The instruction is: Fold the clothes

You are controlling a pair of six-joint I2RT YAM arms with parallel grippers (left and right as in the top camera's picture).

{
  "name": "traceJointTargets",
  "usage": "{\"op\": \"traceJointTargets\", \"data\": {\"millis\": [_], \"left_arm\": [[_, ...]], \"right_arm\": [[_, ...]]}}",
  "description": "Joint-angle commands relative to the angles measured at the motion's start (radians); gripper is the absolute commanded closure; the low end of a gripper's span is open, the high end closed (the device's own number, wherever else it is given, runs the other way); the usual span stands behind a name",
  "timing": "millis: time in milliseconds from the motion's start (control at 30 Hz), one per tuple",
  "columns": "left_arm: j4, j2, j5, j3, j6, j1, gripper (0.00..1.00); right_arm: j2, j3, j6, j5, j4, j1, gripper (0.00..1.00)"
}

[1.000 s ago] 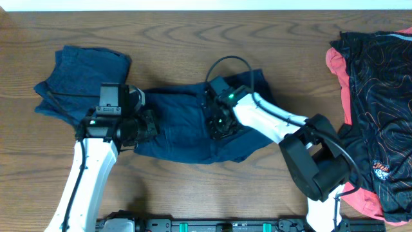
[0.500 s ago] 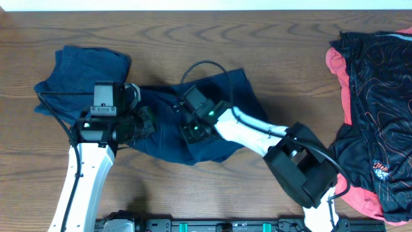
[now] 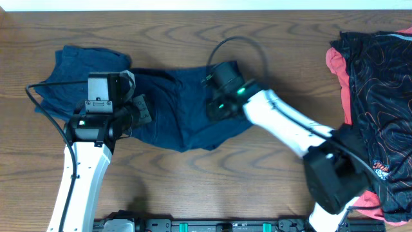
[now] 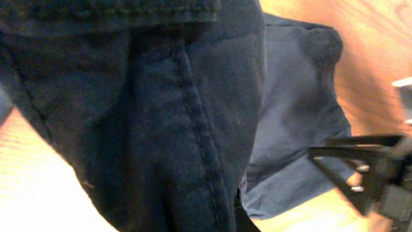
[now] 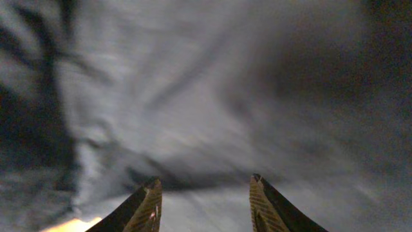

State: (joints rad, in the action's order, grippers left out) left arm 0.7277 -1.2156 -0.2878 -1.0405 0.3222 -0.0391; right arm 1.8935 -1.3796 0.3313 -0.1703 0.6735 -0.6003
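Navy clothes [image 4: 148, 129] are hanging right up against the pincer, with a stitched seam [image 4: 193, 135] running down them. Beyond the pincer, a paler blue fold [image 4: 290, 116] is lying on the wooden table [image 4: 367, 45]. Off to one side, a blurred black bracket [image 4: 367, 171] is showing its screws.

We see a dark brown wood-grain worktop [image 3: 193, 193] running the full width of the overhead view, with a pale strip along its far edge. Near its middle lie the navy shorts [image 3: 183, 116], spread loosely and rumpled, their near hem curving over bare wood. To the left lies a second navy garment [image 3: 74, 71], bunched into a rough block; the two blue pieces meet, and we cannot tell whether they overlap. Well apart, at the right edge, a black garment with thin grey-blue line patterns [image 3: 380, 84] lies heaped on a coral-red garment [image 3: 335, 64], whose edge shows along its left side and near corner. Both run out of view to the right
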Motion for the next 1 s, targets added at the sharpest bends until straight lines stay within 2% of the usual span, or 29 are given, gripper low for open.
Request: {"op": "traceJointTargets", "data": {"millis": [0, 533, 867, 967], "left_arm": [[-0.026, 0.007, 0.008, -0.031, 0.058, 0.002, 0.94], [-0.113, -0.068, 0.009, -0.031, 0.082, -0.061, 0.94], [-0.279, -0.071, -0.07, -0.031, 0.227, -0.063, 0.94], [-0.285, -0.071, -0.07, -0.031, 0.23, -0.071, 0.94]], "right_arm": [[0.022, 0.015, -0.034, 0.02, 0.042, 0.019, 0.58], [0.175, 0.058, -0.039, 0.009, -0.098, -0.172, 0.57], [0.224, 0.058, 0.034, -0.029, -0.167, -0.293, 0.57], [0.224, 0.058, 0.068, -0.028, -0.204, -0.326, 0.57]]}}
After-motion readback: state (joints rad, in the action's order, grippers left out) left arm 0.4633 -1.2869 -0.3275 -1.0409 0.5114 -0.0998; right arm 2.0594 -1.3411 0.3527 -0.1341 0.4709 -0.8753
